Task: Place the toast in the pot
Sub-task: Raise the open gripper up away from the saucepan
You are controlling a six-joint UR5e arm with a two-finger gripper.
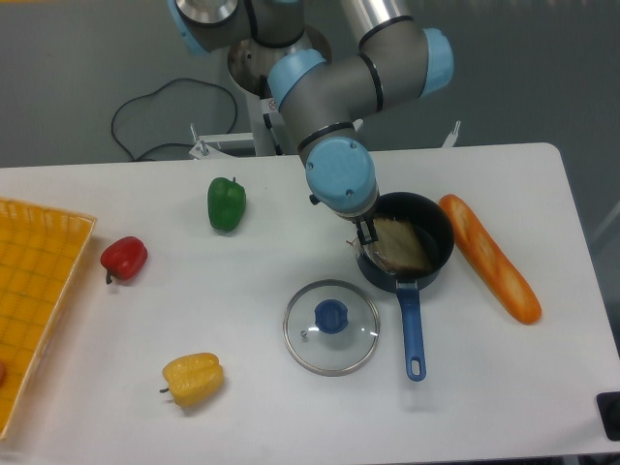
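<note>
Brown toast in a dark navy pot with a blue handle; orange baguette at its 3 o'clock; clear glass lid, blue knob, at 7 o'clock; green pepper, red pepper, yellow pepper; orange gridded tray; white table; grey-and-light-blue arm
</note>
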